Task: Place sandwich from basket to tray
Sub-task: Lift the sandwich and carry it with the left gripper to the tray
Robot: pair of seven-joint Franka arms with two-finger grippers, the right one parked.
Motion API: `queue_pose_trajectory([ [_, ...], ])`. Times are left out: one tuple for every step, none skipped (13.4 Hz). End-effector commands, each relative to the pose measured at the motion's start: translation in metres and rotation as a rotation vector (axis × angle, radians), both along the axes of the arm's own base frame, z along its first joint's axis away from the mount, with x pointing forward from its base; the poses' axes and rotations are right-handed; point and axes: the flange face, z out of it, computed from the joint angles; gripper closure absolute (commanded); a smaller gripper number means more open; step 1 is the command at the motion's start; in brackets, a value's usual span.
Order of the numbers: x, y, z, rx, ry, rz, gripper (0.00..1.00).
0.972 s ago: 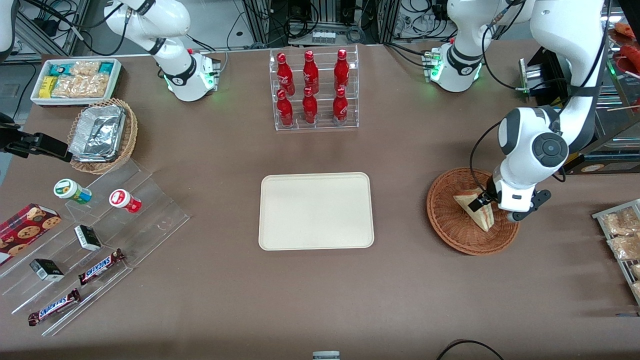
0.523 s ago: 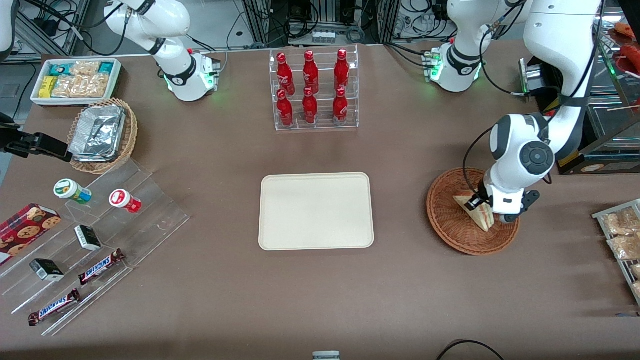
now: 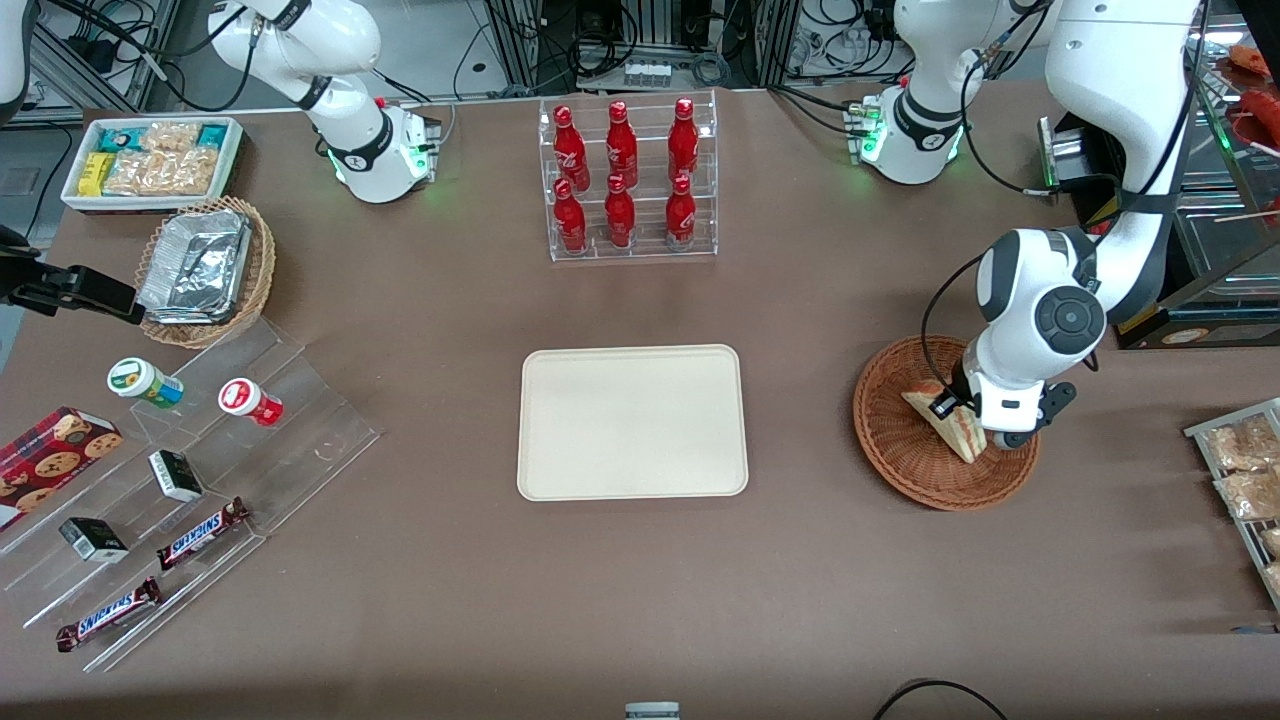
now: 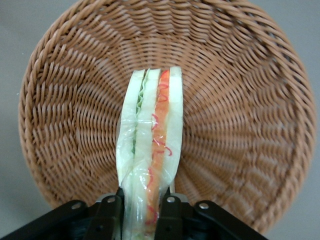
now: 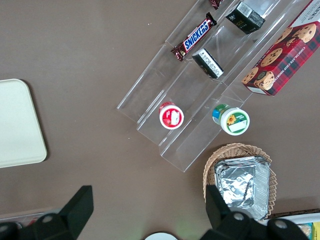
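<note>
Brown tabletop, cables and racks along the edge farthest from the front camera. Left gripper is down inside the reddish-brown basket, toward the working arm's end of the table. Fingers clamped on the sandwich, one on each bread face at the wedge's end nearest the wrist camera; red and green filling stripe runs between them, clear wrap visible on the surface. Front view: sandwich within the basket's outline, partly hidden by the wrist; can't tell if it's touching the weave or lifted clear. Tray sits mid-table, well apart from the basket, nothing on it. Rack of red bottles farther from the front camera than the tray.
</note>
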Motion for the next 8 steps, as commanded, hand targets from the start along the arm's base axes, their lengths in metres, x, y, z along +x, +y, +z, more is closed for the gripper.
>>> queue_pose_trajectory([
  [0.006,-0.035,0.039,0.014,0.026,-0.104,1.0],
  [0.006,-0.053,0.047,0.013,0.024,-0.146,1.0],
  [0.005,-0.069,0.05,0.013,0.022,-0.173,1.0],
  [0.004,-0.087,0.055,0.009,0.012,-0.201,1.0],
  [0.0,-0.111,0.058,0.007,0.003,-0.239,1.0],
  [-0.005,-0.131,0.06,0.004,-0.001,-0.272,1.0],
  [-0.01,-0.154,0.063,0.001,-0.013,-0.312,1.0],
  [-0.014,-0.176,0.066,-0.003,-0.023,-0.35,1.0],
])
